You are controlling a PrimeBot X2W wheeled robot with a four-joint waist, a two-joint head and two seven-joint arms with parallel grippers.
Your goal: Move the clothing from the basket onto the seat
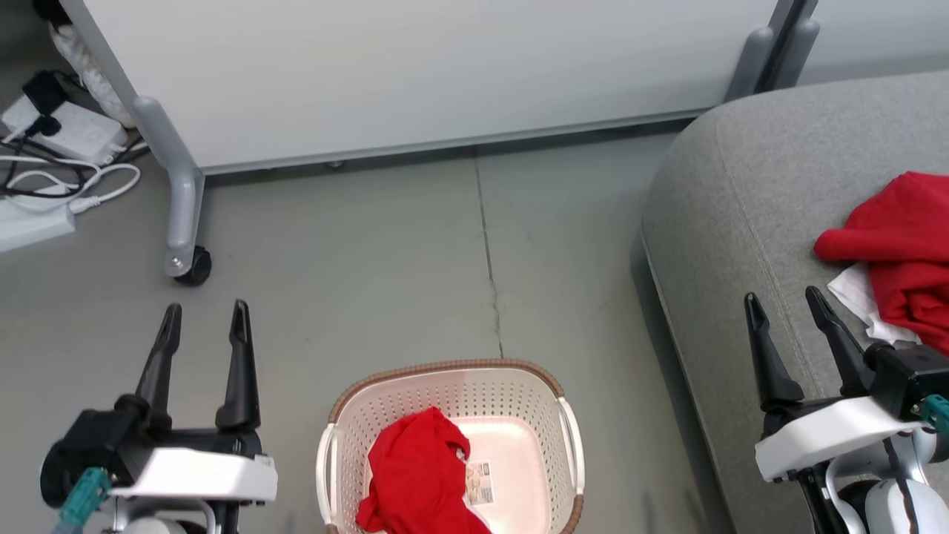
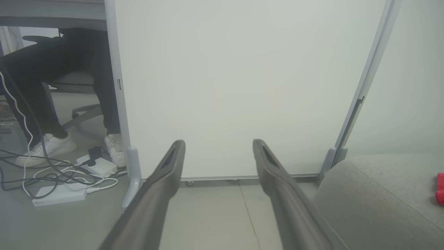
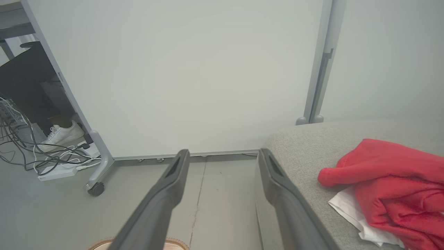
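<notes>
A red garment (image 1: pixel 419 475) lies crumpled in the left part of the cream perforated basket (image 1: pixel 519 389), which stands on the floor at the bottom centre of the head view. A second red garment with white trim (image 1: pixel 901 248) (image 3: pixel 395 184) rests on the grey seat (image 1: pixel 741 193) (image 3: pixel 305 146) (image 2: pixel 367 194) at the right. My left gripper (image 1: pixel 204 315) (image 2: pixel 218 146) hangs open over the floor left of the basket, holding nothing. Over the seat's near edge my right gripper (image 1: pixel 786 300) (image 3: pixel 223 154) stands open, just left of the garment there.
A white partition on castors (image 1: pixel 415 67) spans the back, with one castor (image 1: pixel 194 265) on the left. Power strips and cables (image 1: pixel 59 156) lie on the floor at far left. Behind the partition a seated person's legs and white shoes (image 2: pixel 48 146) show.
</notes>
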